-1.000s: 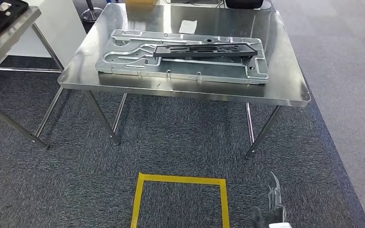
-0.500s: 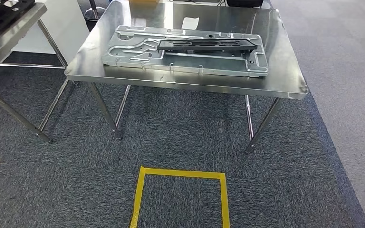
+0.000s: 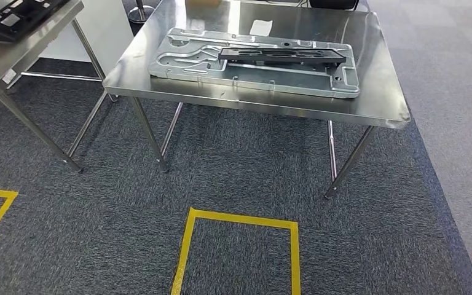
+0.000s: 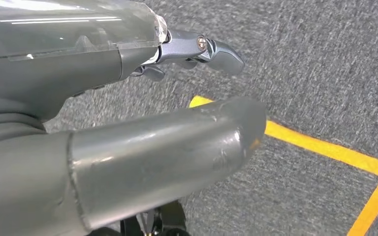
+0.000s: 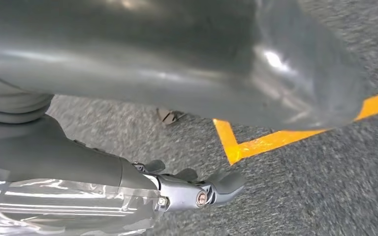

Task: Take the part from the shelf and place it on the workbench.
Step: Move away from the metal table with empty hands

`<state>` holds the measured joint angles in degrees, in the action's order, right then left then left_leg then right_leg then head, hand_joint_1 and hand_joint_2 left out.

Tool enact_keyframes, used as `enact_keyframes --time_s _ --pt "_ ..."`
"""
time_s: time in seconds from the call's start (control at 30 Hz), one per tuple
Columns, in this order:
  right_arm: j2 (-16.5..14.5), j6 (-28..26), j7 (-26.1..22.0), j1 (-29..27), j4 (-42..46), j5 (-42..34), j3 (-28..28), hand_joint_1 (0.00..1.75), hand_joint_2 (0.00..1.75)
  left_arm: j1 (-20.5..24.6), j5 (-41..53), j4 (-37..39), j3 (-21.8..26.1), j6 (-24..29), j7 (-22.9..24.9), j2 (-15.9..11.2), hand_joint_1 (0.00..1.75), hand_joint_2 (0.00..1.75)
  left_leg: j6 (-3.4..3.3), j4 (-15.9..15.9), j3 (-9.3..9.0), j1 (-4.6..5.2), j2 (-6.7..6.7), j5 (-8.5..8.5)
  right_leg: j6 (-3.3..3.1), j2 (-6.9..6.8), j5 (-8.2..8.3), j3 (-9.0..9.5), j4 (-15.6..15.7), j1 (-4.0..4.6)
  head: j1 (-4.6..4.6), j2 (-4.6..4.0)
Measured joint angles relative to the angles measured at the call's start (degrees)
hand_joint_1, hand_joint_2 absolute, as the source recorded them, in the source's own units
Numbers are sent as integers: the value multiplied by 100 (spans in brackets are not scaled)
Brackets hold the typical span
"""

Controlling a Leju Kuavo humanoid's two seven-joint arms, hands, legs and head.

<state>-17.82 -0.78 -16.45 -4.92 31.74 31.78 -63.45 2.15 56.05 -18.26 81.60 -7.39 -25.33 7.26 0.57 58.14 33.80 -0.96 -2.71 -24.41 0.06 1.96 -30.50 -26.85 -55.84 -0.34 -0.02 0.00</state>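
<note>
you're looking at a steel surface at twelve o'clock, with a big silver metal plate lying flat across it. the black part rests on top of that plate, toward its two o'clock side, long and flat. a white slip of paper sits just beyond the plate. at ten o'clock a second steel surface carries a black tray. yellow tape lines mark the grey carpet at six o'clock. your left robot hand hangs over the carpet holding nothing, fingers apart. your right robot hand likewise hangs loose and unclenched above the tape, fingers spread.
</note>
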Motion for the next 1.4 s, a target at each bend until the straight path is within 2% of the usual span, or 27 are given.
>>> enact_keyframes --time_s 0.07,0.17,0.2,0.23,0.27,0.33,0.4,0.43,0.5,0.57,0.6,0.67,0.7,0.73,0.77,0.8,0.87,0.9,0.97,1.03,1.1,1.17,1.2,1.23,1.27,1.33,1.4 --pt "39 35 14 35 -125 191 -46 0 0 -7 30 -32 7 -8 3 21 0 0 48 163 89 -2 48 -131 -80 -108 77 -17 56 -27 -21 0" --pt "71 56 59 59 -271 440 -121 0 0 -6 86 -103 10 -47 6 65 0 0 101 1191 488 -12 189 -765 -142 -284 126 -91 55 -16 -69 -1" --pt "78 56 77 59 -304 498 -140 0 0 -11 107 -131 10 -63 7 81 0 0 117 1500 585 -14 205 -900 -145 -339 128 -119 36 -5 -70 -1" --pt "82 56 90 63 -331 536 -156 0 0 -21 126 -161 9 -79 7 97 0 0 126 1613 585 -14 220 -923 -145 -393 127 -140 13 1 -71 0" --pt "86 56 99 69 -353 559 -171 0 0 -32 133 -186 9 -89 7 111 0 0 126 1500 473 -14 239 -842 -141 -442 124 -154 -9 5 -72 0" --pt "91 56 111 88 -395 575 -195 0 0 -41 139 -231 8 -99 7 133 0 0 96 747 6 -7 370 -554 -117 -534 107 -163 -56 11 -73 0" --pt "95 56 116 107 -427 580 -219 0 0 -30 138 -269 8 -102 5 150 0 0 14 127 -317 33 529 -415 -66 -612 79 -175 -107 38 -66 0" --pt "98 56 117 119 -437 580 -229 0 0 -29 137 -286 8 -102 5 158 0 0 -30 19 -353 55 566 -423 -41 -646 73 -180 -120 50 -57 -1" --pt "103 56 119 148 -450 581 -241 0 0 -45 137 -308 9 -102 4 175 0 0 -106 -5 -327 65 487 -401 10 -710 73 -176 -119 61 -45 -1" --pt "116 56 120 162 -458 585 -244 0 0 -56 137 -322 10 -102 5 202 0 0 -183 -50 -325 37 415 -347 77 -592 -55 -226 -255 44 -28 0" --pt "122 57 123 164 -463 599 -244 0 0 -52 138 -331 10 -103 5 217 0 0 -222 -72 -318 20 378 -315 109 -480 -208 -320 -465 30 -13 -1" --pt "129 73 154 157 -479 699 -253 0 0 -39 162 -367 10 -128 9 240 0 0 -264 -73 -275 14 300 -277 152 -273 -612 -667 -1195 -2 10 0" --pt "129 86 179 156 -485 775 -264 0 0 -36 188 -396 10 -151 13 254 0 0 -270 -69 -256 15 255 -266 166 -243 -740 -834 -1535 -13 9 0" --pt "130 105 215 154 -489 880 -287 0 0 -38 224 -436 11 -185 23 274 0 0 -268 -66 -244 16 203 -259 178 -230 -770 -940 -1745 -25 9 0" --pt "130 129 256 154 -489 1011 -321 0 0 -41 268 -491 15 -229 36 309 0 0 -263 -59 -239 16 143 -254 183 -222 -669 -935 -1721 -37 9 0" --pt "130 152 298 154 -489 1152 -358 0 0 -44 306 -556 21 -274 49 346 0 0 -254 -50 -240 16 80 -252 180 -198 -472 -824 -1478 -51 10 0" --pt "129 200 386 147 -486 1471 -439 0 0 -42 381 -709 36 -384 85 449 0 0 -221 -13 -223 24 -43 -255 155 19 -59 -476 -707 -77 13 -1" --pt "126 218 423 146 -483 1613 -479 0 0 -36 411 -795 43 -441 108 498 0 0 -192 13 -198 32 -100 -255 137 137 43 -355 -416 -86 12 -1" --pt "115 252 485 150 -463 1875 -571 0 0 -33 473 -1012 67 -563 159 620 0 0 -110 43 -134 34 -207 -240 96 237 61 -290 -206 -71 13 0" --pt "85 285 538 161 -425 2102 -665 0 0 -56 523 -1292 114 -699 214 767 0 0 -28 54 -87 15 -267 -230 25 112 87 -288 -169 -75 14 0" --pt "51 316 575 165 -373 2299 -755 0 0 -73 553 -1553 150 -826 266 911 0 0 21 310 34 12 -98 -416 -61 -32 124 -277 -119 -92 -29 -1" --pt "33 353 591 162 -335 2502 -862 0 0 -69 563 -1748 166 -913 298 1011 0 0 56 990 323 11 138 -824 -105 -194 127 -282 -109 -73 -79 -1" --pt "28 374 587 164 -324 2605 -925 0 0 -65 566 -1825 177 -936 308 1047 0 0 75 1359 475 6 190 -997 -112 -281 124 -286 -112 -59 -89 0" --pt "26 389 572 172 -317 2699 -985 0 0 -66 571 -1877 195 -945 312 1066 0 0 88 1598 559 4 215 -1077 -116 -365 119 -288 -114 -48 -87 0" --pt "26 398 551 184 -309 2785 -1043 0 0 -70 581 -1911 219 -942 315 1081 0 0 94 1636 545 1 232 -1048 -117 -443 114 -287 -118 -41 -89 -1" --pt "25 400 514 213 -303 2955 -1138 0 0 -77 614 -1940 266 -911 312 1081 0 0 79 1066 196 0 325 -734 -99 -581 96 -270 -132 -35 -90 -1" --pt "25 382 496 230 -300 3142 -1210 0 0 -65 640 -1942 287 -861 296 1072 0 0 21 311 -210 31 552 -492 -50 -704 63 -246 -156 -9 -89 -1"
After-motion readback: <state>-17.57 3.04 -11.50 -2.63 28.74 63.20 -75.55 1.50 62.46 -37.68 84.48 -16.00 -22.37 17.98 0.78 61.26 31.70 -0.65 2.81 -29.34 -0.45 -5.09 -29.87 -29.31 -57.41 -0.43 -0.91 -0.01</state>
